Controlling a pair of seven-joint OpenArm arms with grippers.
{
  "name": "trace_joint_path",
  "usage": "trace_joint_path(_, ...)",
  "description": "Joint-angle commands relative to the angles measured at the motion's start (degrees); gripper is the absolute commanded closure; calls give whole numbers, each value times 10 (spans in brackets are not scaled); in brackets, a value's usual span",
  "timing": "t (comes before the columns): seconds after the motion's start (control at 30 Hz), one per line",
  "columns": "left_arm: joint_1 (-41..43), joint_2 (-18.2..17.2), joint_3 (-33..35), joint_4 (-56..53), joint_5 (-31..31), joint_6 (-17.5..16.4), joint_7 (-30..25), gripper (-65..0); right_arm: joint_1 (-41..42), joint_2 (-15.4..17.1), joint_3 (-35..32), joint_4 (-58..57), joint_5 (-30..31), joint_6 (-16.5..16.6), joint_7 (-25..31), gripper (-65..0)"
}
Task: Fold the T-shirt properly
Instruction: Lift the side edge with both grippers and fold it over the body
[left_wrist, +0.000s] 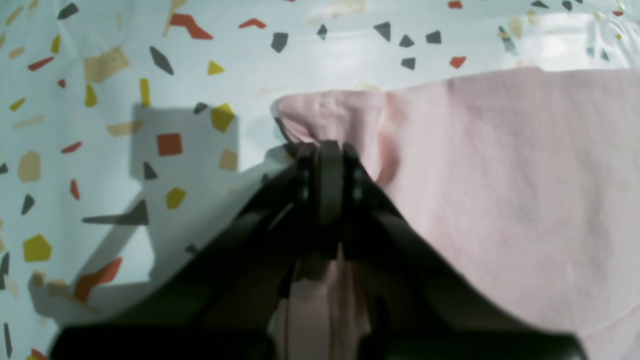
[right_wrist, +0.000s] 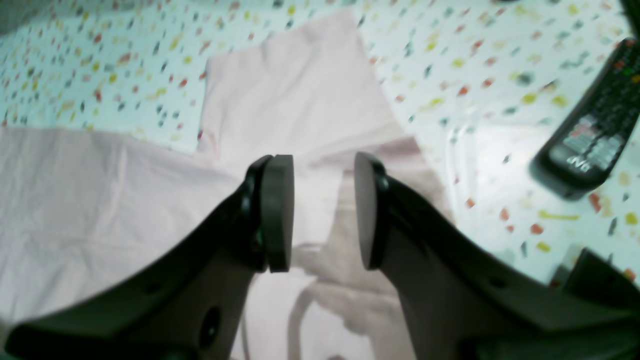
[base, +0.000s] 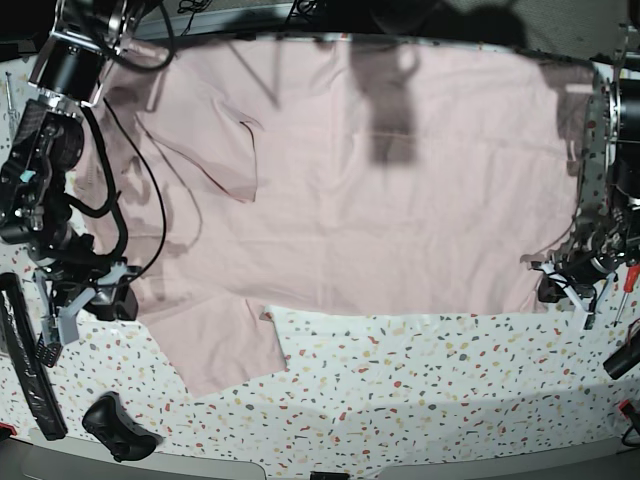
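Item one, the T-shirt (base: 380, 170): pale pink, plain side up, spread wide across the far part of the speckled counter (base: 420, 385), one short sleeve (base: 225, 345) reaching toward the near left

Item two, the left gripper (left_wrist: 327, 155): I see its jaws closed on a bunched corner of the T-shirt at the garment's near right edge, cloth pinched up between them

Item three, the right gripper (right_wrist: 324, 210): I see its jaws parted, nothing between them, hanging over the sleeve at the T-shirt's left side

Item four, a black remote control (right_wrist: 592, 122): lying on the counter left of the T-shirt, well apart from it
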Motion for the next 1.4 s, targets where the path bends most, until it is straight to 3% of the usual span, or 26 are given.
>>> trace_joint_path(0.0,-15,-8,-2,7,0,-3,-14,0,19,11,1,10,7,2,13,-191)
trace_joint_path(0.1,-16,-10,-2,7,-1,0,-32,0,37,15,0,10,7,2,1,-209)
trace_joint_path(0.27,-16,-13,-2,7,0,14,-39,0,55,15,0,8,7,2,-15,-317)
trace_joint_path(0.37,-16,-18,-2,7,-9,14,-50,-243,54,15,0,2,8,2,-20,-317)
trace_joint_path(0.4,-16,-21,-2,7,-22,14,-53,-265,54,15,0,-3,8,2,-21,-317)
trace_joint_path(0.5,-17,-30,-3,12,-61,14,-53,-265,54,15,0,-23,11,2,-24,-317)
trace_joint_path(0.73,-17,-26,-3,41,-59,13,7,-265,54,15,0,-50,12,2,-29,-317)
trace_joint_path(0.77,-15,-23,-3,41,-53,17,5,-265,54,15,0,-50,12,2,-33,-317)
trace_joint_path(0.87,-15,-13,-3,41,-2,79,3,-265,54,15,0,-50,12,2,-50,-317)
trace_joint_path(0.9,-15,-11,-2,41,8,85,-1,-265,54,15,0,-50,12,2,-55,-317)
trace_joint_path(1.17,-14,11,-2,41,21,83,19,-264,54,15,0,-50,12,2,-59,-317)
trace_joint_path(1.27,-8,17,-2,41,21,82,21,-225,54,15,0,-50,12,2,-59,-317)
trace_joint_path(1.37,1,16,-2,41,20,73,21,-92,54,15,0,-50,12,2,-59,-317)
